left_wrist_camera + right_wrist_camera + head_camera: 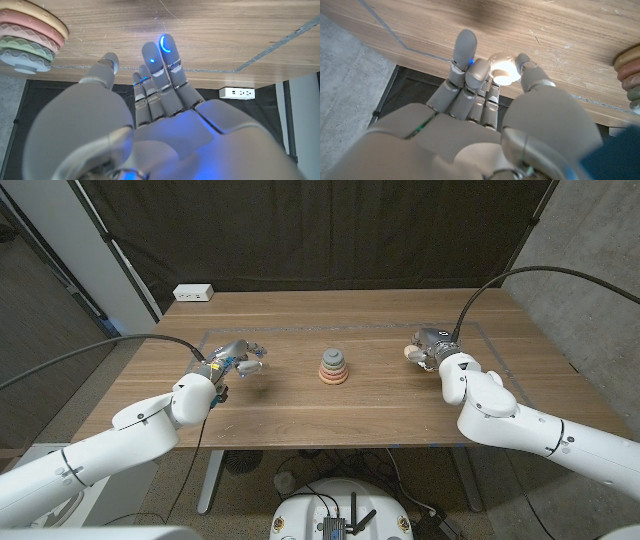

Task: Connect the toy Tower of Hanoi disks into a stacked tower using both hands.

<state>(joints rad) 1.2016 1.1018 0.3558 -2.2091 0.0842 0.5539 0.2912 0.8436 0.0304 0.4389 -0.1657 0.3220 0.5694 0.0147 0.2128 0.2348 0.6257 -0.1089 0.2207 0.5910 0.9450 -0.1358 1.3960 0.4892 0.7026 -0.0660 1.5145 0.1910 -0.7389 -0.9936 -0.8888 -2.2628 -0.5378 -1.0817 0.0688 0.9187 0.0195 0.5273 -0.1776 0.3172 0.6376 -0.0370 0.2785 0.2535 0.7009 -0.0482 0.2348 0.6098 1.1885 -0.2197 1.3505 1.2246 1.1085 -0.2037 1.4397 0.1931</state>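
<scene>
A two-armed robot stands at a wooden surface [300, 420], with a partly built toy tower between its hands. On the left, the left hand [235, 361] hovers over the wood with nothing in its grasp; the left wrist view shows its fingers [165, 65] extended and lying close side by side, the thumb set apart from them, blue lights glowing at 2 of the tips. At the middle of the surface sits the stack of disks [334, 367], a small cone of pastel rings, pink and peach at the base, green above and a grey piece on top; it stands well apart from both hands, and its edge also shows in the left wrist view [27, 37]. On the right, the right hand [432, 346] holds a small pale disk [503, 75] pinched between the thumb and the fingers [465, 47], lifted near the taped outline on the wood; in the head view the piece shows as a light spot at the hand's inner side [409, 351]. A white power strip [193, 293] lies at the far left edge of the surface, in front of a dark curtain [320, 230]
</scene>
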